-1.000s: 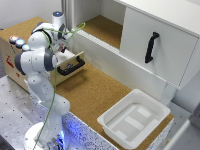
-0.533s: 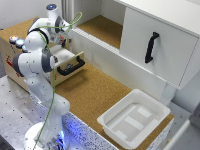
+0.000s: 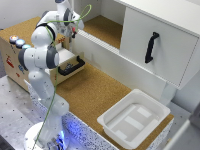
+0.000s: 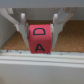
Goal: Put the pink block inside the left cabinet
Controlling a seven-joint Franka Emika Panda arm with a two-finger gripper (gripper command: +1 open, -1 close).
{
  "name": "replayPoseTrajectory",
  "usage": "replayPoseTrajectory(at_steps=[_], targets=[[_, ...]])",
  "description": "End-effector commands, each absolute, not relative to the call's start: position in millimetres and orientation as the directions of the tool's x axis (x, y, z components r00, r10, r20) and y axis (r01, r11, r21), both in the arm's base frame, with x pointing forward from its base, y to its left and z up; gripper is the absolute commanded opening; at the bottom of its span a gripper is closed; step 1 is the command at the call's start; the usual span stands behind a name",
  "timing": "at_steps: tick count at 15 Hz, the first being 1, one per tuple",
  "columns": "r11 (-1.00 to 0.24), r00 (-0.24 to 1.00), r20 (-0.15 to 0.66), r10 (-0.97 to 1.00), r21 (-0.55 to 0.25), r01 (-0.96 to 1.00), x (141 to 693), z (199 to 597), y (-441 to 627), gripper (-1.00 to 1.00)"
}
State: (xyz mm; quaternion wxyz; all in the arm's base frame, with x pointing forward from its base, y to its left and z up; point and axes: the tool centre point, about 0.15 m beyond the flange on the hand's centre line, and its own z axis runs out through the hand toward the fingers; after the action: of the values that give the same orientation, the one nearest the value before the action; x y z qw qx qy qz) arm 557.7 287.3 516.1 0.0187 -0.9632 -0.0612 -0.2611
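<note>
In the wrist view my gripper (image 4: 41, 34) is shut on the pink block (image 4: 40, 39), a pinkish-red cube with black letters D and A, held between both fingers (image 4: 22, 27). Beyond it lies the cork-brown floor of the left cabinet (image 4: 67, 41), with the white front wall just under the block. In the exterior view my gripper (image 3: 73, 31) hangs at the front edge of the left cabinet (image 3: 107, 27), at its left end. The block is hard to make out in that view.
A light-wood drawer (image 3: 71, 64) with a black handle stands open below the arm. Coloured buttons (image 3: 17, 41) sit on the wooden box. A white door panel (image 3: 155, 47) with a black handle closes the right compartment. A white tray (image 3: 134, 118) lies on the cork table.
The arm has risen from over the open drawer and moved toward the left cabinet's opening, carrying the block.
</note>
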Motion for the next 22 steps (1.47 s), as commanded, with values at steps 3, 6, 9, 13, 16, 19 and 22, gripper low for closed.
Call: replayPoseTrajectory(at_steps=[3, 6, 9, 13, 16, 19, 22], targets=[[-0.995, 0.922, 0.379, 0.083, 0.077, 0.058, 666, 487, 290, -1.0], [-0.994, 0.909, 0.409, 0.085, 0.092, 0.051, 676, 485, 296, -1.0], [-0.994, 0.893, 0.447, 0.062, 0.104, 0.017, 665, 490, 295, 1.0], [-0.994, 0.889, 0.452, 0.07, 0.102, 0.027, 642, 480, 293, 1.0], [-0.997, 0.88, 0.471, 0.065, 0.073, 0.035, 612, 486, 292, 1.0], [-0.999, 0.881, 0.472, 0.034, 0.018, 0.029, 558, 492, 292, 1.0], [-0.998, 0.895, 0.447, -0.013, -0.062, 0.017, 506, 479, 290, 1.0]])
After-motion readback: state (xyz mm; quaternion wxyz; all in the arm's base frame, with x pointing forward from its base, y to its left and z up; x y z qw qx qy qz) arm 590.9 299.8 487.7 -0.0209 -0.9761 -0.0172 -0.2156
